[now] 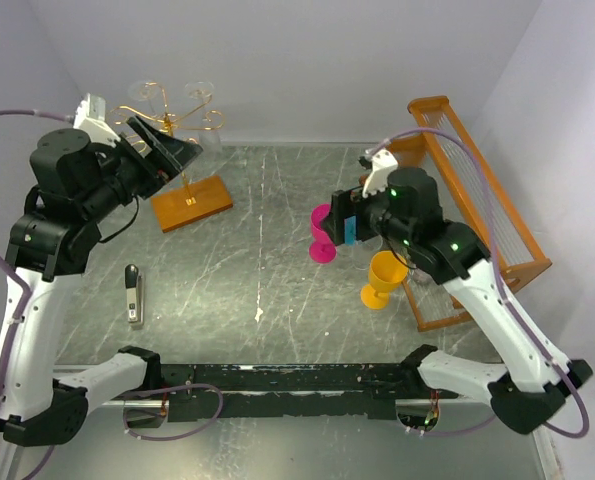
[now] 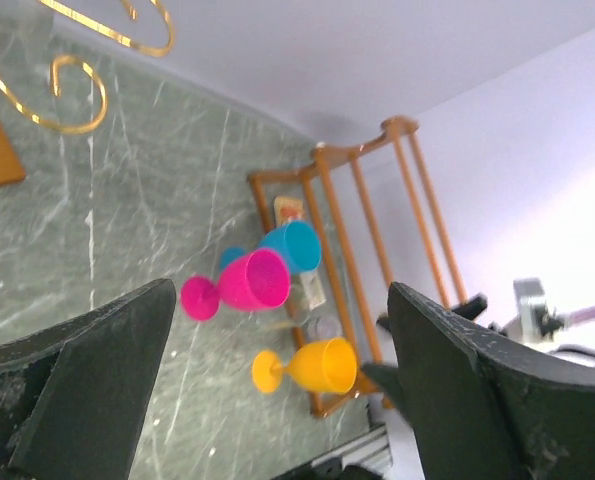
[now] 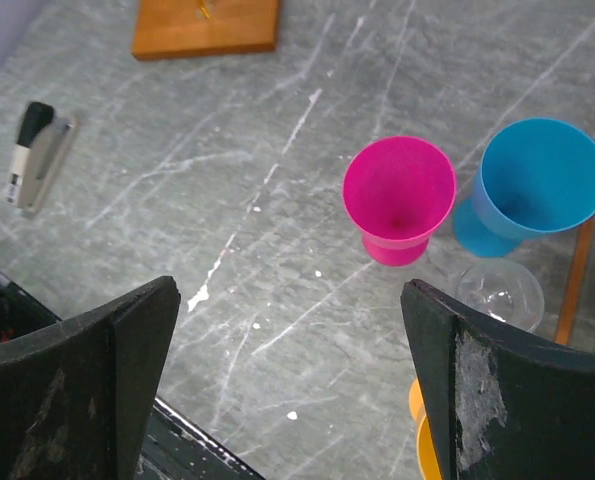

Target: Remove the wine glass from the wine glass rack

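The wine glass rack point(image 1: 167, 112) is a gold wire stand with curly arms on a flat wooden base point(image 1: 190, 202) at the back left. A clear wine glass point(image 1: 211, 121) shows faintly, hanging at its right scrolls. My left gripper point(image 1: 180, 150) is open and empty, raised beside the pole just below the scrolls. In the left wrist view the gold scrolls point(image 2: 72, 95) sit at the upper left, away from the gripper point(image 2: 282, 295). My right gripper point(image 1: 339, 222) is open and empty above the table's middle; in its wrist view point(image 3: 290, 288) only bare table lies between the fingers.
A pink goblet point(image 1: 323, 238), a yellow goblet point(image 1: 382, 278), a blue goblet point(image 3: 537, 180) and a clear glass point(image 3: 499, 292) stand right of centre. A large orange wooden-framed rack point(image 1: 482, 210) lines the right side. A stapler point(image 1: 133, 292) lies at the front left.
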`<state>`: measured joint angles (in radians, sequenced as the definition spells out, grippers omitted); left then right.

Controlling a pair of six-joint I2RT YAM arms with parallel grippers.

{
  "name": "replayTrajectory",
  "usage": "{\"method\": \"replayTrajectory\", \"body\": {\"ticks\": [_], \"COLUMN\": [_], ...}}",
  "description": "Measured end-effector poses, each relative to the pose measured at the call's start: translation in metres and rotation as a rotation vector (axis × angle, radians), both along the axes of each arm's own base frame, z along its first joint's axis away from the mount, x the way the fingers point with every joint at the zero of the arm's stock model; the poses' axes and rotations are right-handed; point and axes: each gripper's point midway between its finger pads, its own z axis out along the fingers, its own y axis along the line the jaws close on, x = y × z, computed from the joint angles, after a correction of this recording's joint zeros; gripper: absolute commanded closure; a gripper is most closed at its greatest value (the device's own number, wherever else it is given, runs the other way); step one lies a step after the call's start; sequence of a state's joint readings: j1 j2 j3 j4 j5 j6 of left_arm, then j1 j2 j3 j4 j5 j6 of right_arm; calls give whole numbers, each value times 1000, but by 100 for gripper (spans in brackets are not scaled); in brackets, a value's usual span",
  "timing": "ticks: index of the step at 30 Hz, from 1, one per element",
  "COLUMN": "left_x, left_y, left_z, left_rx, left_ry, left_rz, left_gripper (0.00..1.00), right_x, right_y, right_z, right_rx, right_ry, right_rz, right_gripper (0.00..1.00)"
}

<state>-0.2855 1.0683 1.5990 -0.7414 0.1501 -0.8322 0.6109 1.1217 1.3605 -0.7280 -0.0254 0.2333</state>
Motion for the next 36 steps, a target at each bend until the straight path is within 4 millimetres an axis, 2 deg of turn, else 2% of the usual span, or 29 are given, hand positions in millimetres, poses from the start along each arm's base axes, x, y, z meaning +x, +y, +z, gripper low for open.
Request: {"method": "replayTrajectory", "body": {"ticks": [5, 10, 13, 16, 21, 26, 31, 36], "left_x": [14, 53, 88, 120, 162, 191, 221, 248], "left_y": [7, 6, 1, -4, -3, 3, 16, 51], "left_z": [33, 44, 38, 22, 9, 3, -5, -27], "left_rx": [-53, -74, -77, -82, -105, -125, -128, -124], "left_ry": [-56, -48, -14, 32, 74, 83, 89, 124], "left_rz": [78, 144, 179, 215, 309, 401, 453, 504], "left_gripper": [0, 2, 8, 12, 18, 23, 26, 32], "right_x": [-21, -27, -29, -33, -37, -37, -38, -39], "right_y": [-12, -16, -18, -21, -29, -37, -43, -53], "right_z": [14, 14, 14, 16, 16, 17, 15, 16], "right_rx": [68, 76, 75, 76, 63, 51, 33, 8], "right_ry": [-57, -63, -63, -68, -74, -86, -85, -101], "right_rz": [-1, -3, -5, -6, -26, -56, -79, -109], "right_gripper": [5, 5, 5, 5, 4, 4, 4, 3]}}
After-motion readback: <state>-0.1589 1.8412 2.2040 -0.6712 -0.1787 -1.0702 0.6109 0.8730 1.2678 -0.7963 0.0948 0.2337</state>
